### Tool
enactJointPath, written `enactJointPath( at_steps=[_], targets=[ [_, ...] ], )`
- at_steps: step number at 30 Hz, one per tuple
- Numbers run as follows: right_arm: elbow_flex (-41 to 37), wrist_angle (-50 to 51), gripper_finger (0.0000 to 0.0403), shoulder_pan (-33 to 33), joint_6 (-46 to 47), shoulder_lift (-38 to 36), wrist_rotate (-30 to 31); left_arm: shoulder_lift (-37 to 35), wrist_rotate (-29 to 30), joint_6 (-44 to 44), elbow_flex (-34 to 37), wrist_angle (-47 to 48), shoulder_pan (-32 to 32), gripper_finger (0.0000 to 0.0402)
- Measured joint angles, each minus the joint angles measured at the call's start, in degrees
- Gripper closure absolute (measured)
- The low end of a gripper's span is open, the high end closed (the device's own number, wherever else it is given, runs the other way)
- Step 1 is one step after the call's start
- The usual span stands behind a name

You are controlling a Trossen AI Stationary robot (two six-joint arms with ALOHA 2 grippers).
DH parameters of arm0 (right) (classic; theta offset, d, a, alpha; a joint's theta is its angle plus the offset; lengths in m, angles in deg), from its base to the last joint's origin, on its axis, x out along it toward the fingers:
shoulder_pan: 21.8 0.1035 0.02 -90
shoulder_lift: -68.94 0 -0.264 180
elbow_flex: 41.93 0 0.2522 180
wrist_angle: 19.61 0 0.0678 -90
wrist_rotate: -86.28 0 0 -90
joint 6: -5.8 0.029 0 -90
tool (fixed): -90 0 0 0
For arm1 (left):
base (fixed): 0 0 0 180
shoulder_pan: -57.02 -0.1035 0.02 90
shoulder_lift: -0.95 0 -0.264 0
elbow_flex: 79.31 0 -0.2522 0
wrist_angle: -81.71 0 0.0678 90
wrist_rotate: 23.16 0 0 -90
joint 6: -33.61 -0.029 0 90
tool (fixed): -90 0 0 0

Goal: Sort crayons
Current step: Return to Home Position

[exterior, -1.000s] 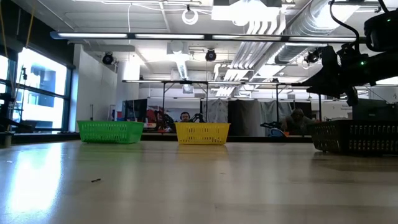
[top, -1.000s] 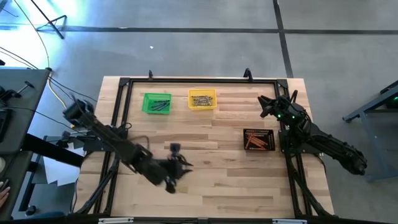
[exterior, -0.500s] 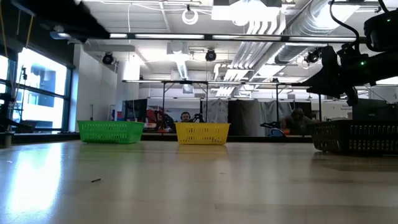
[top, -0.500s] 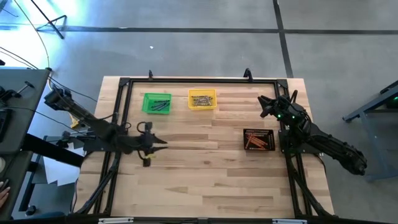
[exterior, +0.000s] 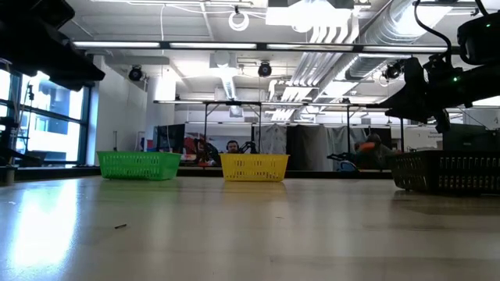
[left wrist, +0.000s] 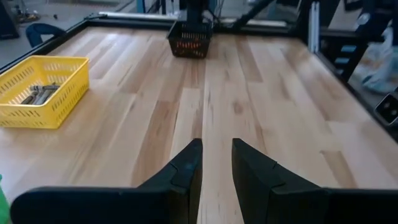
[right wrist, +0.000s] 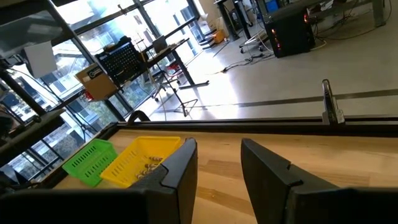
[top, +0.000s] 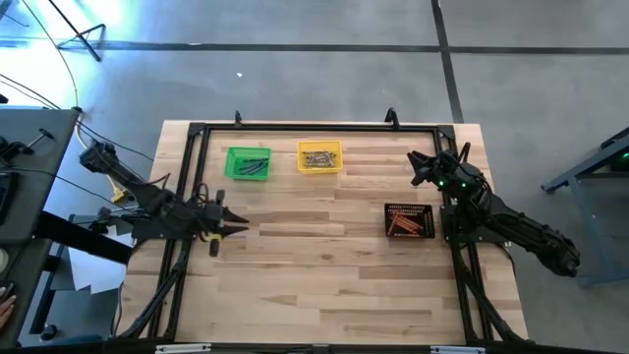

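Observation:
Three small bins stand on the wooden table. The green bin (top: 248, 163) holds dark crayons (top: 254, 164). In the yellow bin (top: 319, 156) lie grey crayons (left wrist: 42, 93), and the black bin (top: 409, 221) holds orange-red crayons (top: 403, 225). My left gripper (top: 236, 229) hovers near the table's left edge, open, with nothing between its fingers (left wrist: 189, 167). It points across the table toward the black bin (left wrist: 188, 40). My right gripper (top: 417, 168) waits at the far right, open and empty (right wrist: 219, 155), beyond the black bin.
A black metal frame (top: 314, 127) runs around the table's edges. The wide middle and near part of the wooden top (top: 334, 285) is bare. A tiny dark speck (exterior: 119, 226) lies on the wood near the low camera. People sit in the room behind.
My left gripper has drawn back from the near middle of the table toward the left edge and a little toward the far edge, the arm folding in. Its fingers stay open. The bins and my right arm have kept still.

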Motion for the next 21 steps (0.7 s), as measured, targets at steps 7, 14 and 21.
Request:
enactJointPath(
  at_steps=[7, 14, 21],
  targets=[
    [0.00, 0.00, 0.0284, 0.00, 0.00, 0.00, 0.00, -8.62, 0.14, -0.05, 3.83, -0.91, 1.00, 0.0328],
    [0.00, 0.00, 0.0284, 0.00, 0.00, 0.00, 0.02, -15.26, 0.14, -0.04, 6.36, -0.70, 1.21, 0.0328],
    [0.01, 0.00, 0.0284, 0.00, -0.02, 0.00, 0.00, -19.35, 0.16, -0.54, 7.32, -1.23, 1.28, 0.0328]
  ],
)
